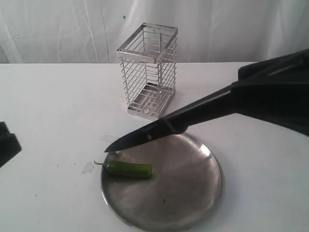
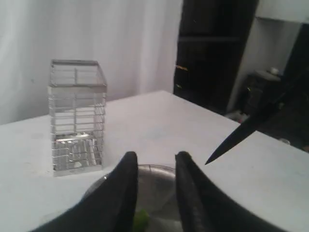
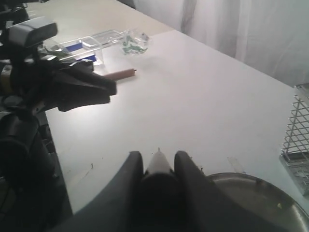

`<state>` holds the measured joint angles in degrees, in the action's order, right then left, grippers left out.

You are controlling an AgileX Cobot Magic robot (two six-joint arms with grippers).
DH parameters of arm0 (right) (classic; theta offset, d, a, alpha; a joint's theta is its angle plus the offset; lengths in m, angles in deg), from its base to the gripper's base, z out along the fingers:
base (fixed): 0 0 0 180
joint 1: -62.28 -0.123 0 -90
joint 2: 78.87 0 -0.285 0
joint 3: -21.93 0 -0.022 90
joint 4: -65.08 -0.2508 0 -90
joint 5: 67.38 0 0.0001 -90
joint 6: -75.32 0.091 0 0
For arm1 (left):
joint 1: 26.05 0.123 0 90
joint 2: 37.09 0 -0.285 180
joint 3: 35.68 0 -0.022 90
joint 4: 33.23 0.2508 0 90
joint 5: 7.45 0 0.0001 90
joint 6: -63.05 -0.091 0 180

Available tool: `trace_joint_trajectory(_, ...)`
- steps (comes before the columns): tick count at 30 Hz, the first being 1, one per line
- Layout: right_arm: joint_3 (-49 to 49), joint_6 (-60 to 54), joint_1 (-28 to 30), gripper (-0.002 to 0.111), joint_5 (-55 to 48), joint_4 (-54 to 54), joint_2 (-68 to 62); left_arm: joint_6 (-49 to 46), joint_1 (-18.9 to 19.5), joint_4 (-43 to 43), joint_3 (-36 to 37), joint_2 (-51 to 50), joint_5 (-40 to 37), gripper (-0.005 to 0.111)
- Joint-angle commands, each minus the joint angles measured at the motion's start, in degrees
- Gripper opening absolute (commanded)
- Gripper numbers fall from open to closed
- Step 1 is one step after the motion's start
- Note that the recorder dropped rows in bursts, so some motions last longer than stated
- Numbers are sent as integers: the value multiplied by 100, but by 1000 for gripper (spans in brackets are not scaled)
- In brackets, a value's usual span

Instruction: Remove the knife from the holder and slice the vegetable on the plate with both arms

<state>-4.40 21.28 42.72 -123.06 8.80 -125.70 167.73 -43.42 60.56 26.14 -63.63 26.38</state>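
Note:
The knife [image 1: 145,136] hangs slanted over the far left part of the plate [image 1: 193,203], with its dark tip pointing left. My right gripper [image 3: 158,162] is shut on its black handle [image 1: 207,105]. The green vegetable [image 1: 128,168] lies on the plate's left side, below the blade and apart from it. The wire holder [image 1: 147,70] stands empty behind the plate. My left gripper [image 2: 155,162] is open with nothing between its fingers. It faces the plate [image 2: 159,176], with the vegetable [image 2: 140,220] low between them. Only a black part of the left arm [image 1: 8,145] shows at the table's left edge.
A small clear scrap [image 1: 88,167] lies on the white table just left of the plate. A white curtain hangs behind the table. In the right wrist view, a clear plastic box [image 3: 91,41] and a brown stick [image 3: 118,75] lie at the far end of the table.

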Motion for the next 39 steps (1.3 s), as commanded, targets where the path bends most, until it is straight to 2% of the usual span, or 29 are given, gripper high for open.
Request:
trace_joint_trajectory(1, 318, -370, -210, 0, -356, -42, -298, 74, 14, 616, -765, -1175, 810, 47)
trace_joint_trajectory(7, 474, -484, -268, 0, -415, -42, -572, -788, 14, 616, -1394, -2427, 1555, 47)
trace_joint_trajectory(15, 474, -635, -268, 0, -415, -53, -917, -1504, 14, 616, -1656, -3053, 2652, 47)
trace_joint_trajectory(39, 584, -1359, -268, 0, -702, -563, -1255, -1612, -6, 616, -1733, -3688, 3047, 47)
